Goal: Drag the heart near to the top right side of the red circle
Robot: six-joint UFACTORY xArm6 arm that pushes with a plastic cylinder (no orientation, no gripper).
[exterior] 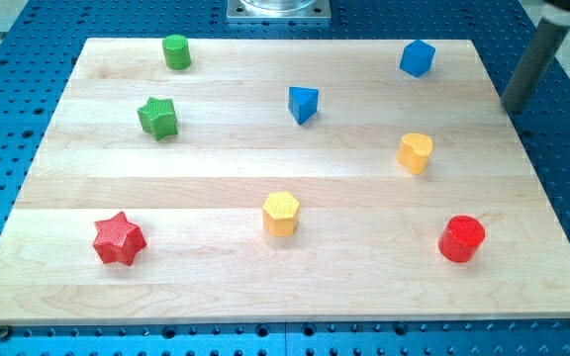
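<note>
Yellow heart (pixel 416 152) at eight o'clock from my tip (pixel 512 107), well apart, red circle (pixel 461 238) at five o'clock of heart, blue cube (pixel 417 57) at twelve, plain rod without jaws, path unobstructed.

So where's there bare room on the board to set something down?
Widest patch: the middle, between green star, blue triangle, yellow hexagon and red star. Tightest: between yellow heart and red circle. My tip sits off-board, top right.

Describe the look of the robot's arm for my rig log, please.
Only a straight, dark grey rod shows, entering from the view's top right. It looks smooth and round, without visible cables or markings. My tip is its plain lower end. The arm above is out of view.
</note>
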